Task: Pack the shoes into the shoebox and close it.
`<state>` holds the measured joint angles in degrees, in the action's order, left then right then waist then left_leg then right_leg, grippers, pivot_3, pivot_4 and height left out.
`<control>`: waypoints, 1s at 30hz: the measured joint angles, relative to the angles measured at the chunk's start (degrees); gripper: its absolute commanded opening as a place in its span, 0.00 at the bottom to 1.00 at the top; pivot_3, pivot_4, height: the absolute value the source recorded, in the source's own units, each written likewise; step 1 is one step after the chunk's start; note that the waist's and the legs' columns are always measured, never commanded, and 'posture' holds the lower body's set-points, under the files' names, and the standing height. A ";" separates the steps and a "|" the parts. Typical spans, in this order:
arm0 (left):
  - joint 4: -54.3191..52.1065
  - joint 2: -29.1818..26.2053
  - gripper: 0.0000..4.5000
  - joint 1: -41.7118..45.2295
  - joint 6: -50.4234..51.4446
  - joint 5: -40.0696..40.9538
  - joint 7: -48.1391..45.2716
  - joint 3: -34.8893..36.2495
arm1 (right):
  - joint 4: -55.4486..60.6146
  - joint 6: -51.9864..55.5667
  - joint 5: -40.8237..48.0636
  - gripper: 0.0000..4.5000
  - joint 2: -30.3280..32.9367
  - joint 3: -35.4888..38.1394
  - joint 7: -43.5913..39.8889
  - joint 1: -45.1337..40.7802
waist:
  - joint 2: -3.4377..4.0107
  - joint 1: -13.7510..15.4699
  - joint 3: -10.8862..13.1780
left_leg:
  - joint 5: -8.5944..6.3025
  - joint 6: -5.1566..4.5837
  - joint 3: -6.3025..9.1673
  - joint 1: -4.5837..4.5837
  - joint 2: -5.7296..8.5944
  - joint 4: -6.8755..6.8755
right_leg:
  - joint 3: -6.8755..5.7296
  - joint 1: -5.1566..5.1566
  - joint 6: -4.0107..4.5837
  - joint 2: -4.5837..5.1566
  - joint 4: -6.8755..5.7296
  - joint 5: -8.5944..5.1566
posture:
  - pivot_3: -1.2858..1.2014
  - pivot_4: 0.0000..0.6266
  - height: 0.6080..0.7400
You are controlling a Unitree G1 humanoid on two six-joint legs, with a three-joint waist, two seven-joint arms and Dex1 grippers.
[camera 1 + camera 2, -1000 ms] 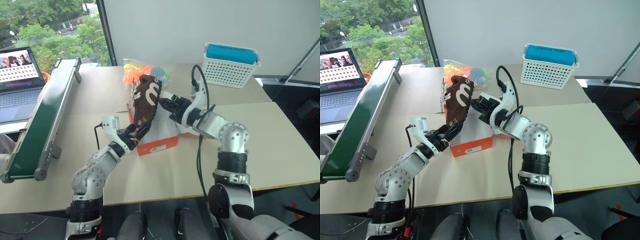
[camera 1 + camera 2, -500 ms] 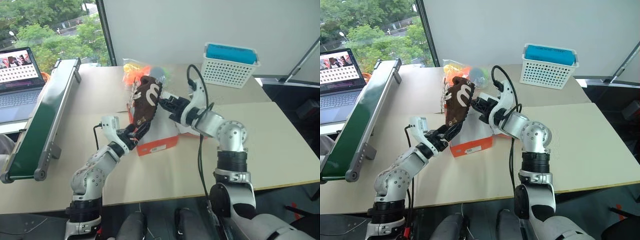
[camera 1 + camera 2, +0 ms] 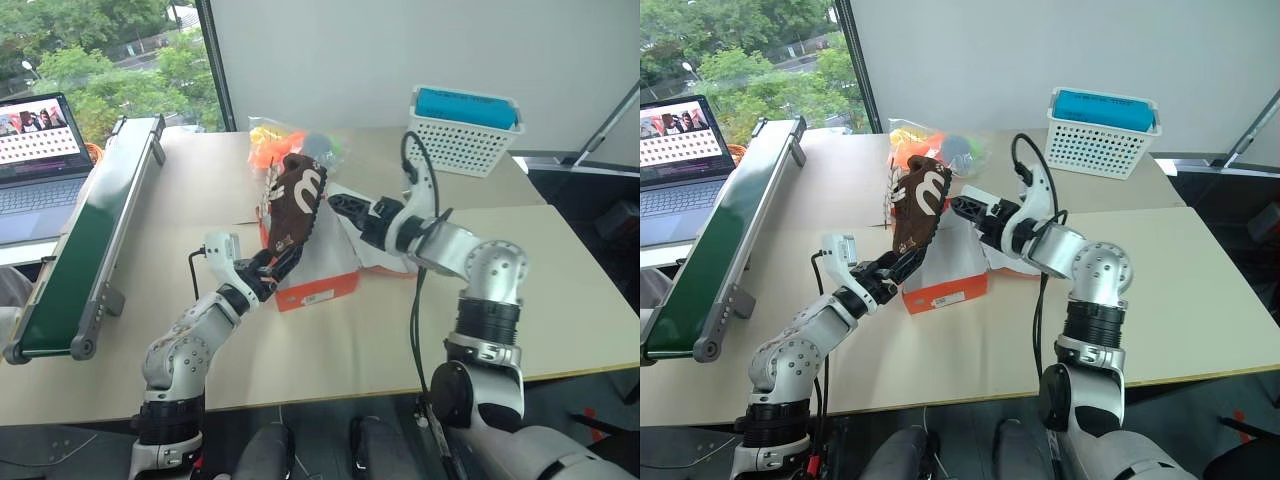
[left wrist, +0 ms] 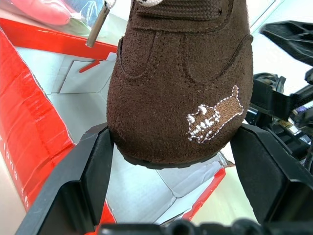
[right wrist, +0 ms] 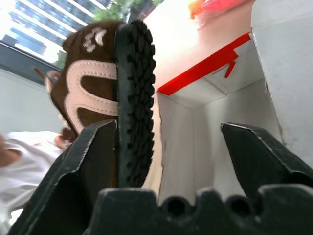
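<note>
Brown shoe upright over open shoebox.

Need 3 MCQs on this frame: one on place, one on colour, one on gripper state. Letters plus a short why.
1. Where is the white mesh basket?
A. at the table's far side
B. inside the shoebox
C. on the laptop

2. What colour are the shoebox's outer walls?
A. blue
B. orange-red
C. green

3. How do the right gripper's fingers stand?
A. clamped on the box lid
B. shut on the basket
C. open beside the shoe's sole

Key:
1 A: the basket sits near the wall, beyond the box.
2 B: the box's front wall is orange-red, its inside white.
3 C: the right wrist view shows both fingers spread, with the brown shoe held up on end over the box by the left gripper alone.
</note>
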<state>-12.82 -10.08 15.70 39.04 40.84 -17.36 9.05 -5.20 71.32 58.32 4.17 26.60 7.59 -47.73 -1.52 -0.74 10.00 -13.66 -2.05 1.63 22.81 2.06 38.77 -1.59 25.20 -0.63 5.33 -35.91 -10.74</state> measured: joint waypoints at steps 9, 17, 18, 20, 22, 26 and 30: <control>0.09 -0.08 0.74 0.23 0.01 -0.23 -1.04 -0.96 | -5.88 0.09 2.68 0.87 -5.73 0.80 1.17 -0.94 | 0.00 -0.21 0.00 | -0.05 -0.07 -0.20 -0.07 -0.10 -0.01 | 0.23 0.01 -0.01 -0.12 0.00 0.03 | 0.52 0.24 1.00; 0.09 -0.39 0.74 0.26 0.07 -0.24 -1.09 -1.36 | -10.90 -5.26 -0.13 0.87 -6.99 -1.76 -1.60 -6.93 | 0.00 -0.19 0.00 | -0.08 -0.10 -0.24 -0.06 -0.08 -0.02 | 0.27 0.02 -0.04 -0.12 0.08 0.05 | 0.52 0.24 1.00; 0.09 -0.48 0.74 0.26 0.10 -0.24 -1.09 -1.37 | -11.33 -5.73 -0.79 0.87 -6.98 -2.05 -2.16 -6.93 | 0.00 -0.16 0.00 | -0.08 -0.10 -0.24 -0.06 -0.07 -0.02 | 0.27 0.02 -0.04 -0.10 0.07 0.05 | 0.52 0.24 1.00; 0.09 -0.46 0.74 0.24 0.20 -0.24 -1.09 -1.37 | -11.75 -6.08 -1.34 0.76 -6.94 -2.91 -3.15 -6.92 | 0.00 -0.15 0.00 | -0.08 -0.10 -0.24 -0.05 -0.07 -0.01 | 0.29 0.03 -0.05 -0.10 0.07 0.05 | 0.52 0.24 1.00; 0.03 -0.47 0.74 0.25 0.20 -0.22 -1.22 -1.36 | -11.76 -6.33 -1.95 0.65 -6.79 -3.47 -3.59 -6.82 | 0.00 -0.14 0.00 | -0.08 -0.10 -0.25 -0.06 -0.07 -0.01 | 0.29 0.02 -0.05 -0.09 0.07 0.06 | 0.52 0.24 1.00; 0.03 -0.47 0.74 0.24 0.20 -0.25 -1.29 -1.36 | -11.55 -6.81 -3.01 0.35 -6.54 -3.68 -3.85 -5.89 | 0.00 -0.13 0.00 | -0.08 -0.10 -0.25 -0.05 -0.07 -0.01 | 0.29 0.03 -0.05 -0.09 0.07 0.06 | 0.52 0.24 1.00; 0.02 -0.40 0.74 0.20 0.20 -0.32 -1.27 -1.53 | -11.48 -6.87 -3.23 0.16 -6.62 -3.87 -3.84 -5.53 | 0.00 -0.14 0.00 | -0.08 -0.10 -0.25 -0.06 -0.07 -0.01 | 0.30 0.03 -0.05 -0.10 0.07 0.06 | 0.52 0.24 1.00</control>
<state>-12.79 -10.48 15.90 39.23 40.51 -18.64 7.53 -16.68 64.45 55.09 -2.44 22.73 3.74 -53.26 -1.52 -0.88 10.00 -13.74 -2.15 1.38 22.75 1.98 38.75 -1.29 25.22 -0.68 5.23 -35.84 -10.68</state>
